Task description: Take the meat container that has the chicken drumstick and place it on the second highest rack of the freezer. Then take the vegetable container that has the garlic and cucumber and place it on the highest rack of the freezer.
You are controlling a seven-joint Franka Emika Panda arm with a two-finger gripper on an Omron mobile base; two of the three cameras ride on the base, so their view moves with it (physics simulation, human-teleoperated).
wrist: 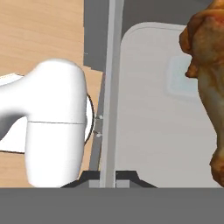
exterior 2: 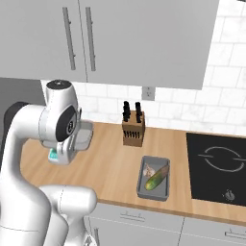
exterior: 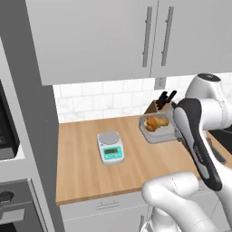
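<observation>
At the back of the wooden worktop (exterior: 90,158), the shallow grey rectangular meat container (exterior: 156,131) holds the golden-brown lumpy chicken drumstick (exterior: 157,123), and it appears raised a little above the wood, though the arm hides its right side. From the hand view the tool (wrist: 108,175) is pressed together on the thin grey rim of this container (wrist: 109,87), its two dark tips meeting on either side of the wall, with the drumstick (wrist: 210,87) lying on the pale floor just beyond.

Just behind the tray stands a brown wooden knife block with black handles (exterior: 159,103). Well to its left sits a small white and teal kitchen scale (exterior: 110,147). Farther along the worktop, near the black cooktop (exterior 2: 216,168), lies the second grey tray (exterior 2: 154,178) with the yellowish-green cucumber stick (exterior 2: 157,178) and the small pale garlic bulb (exterior 2: 149,170) beside it, untouched.

The first step looks to be in hand: the meat container is gripped and apparently lifted. Next it has to be carried level to the freezer and slid onto the second highest rack; a pinch on one rim invites tilting, so the carry calls for a slow, steady swing.
</observation>
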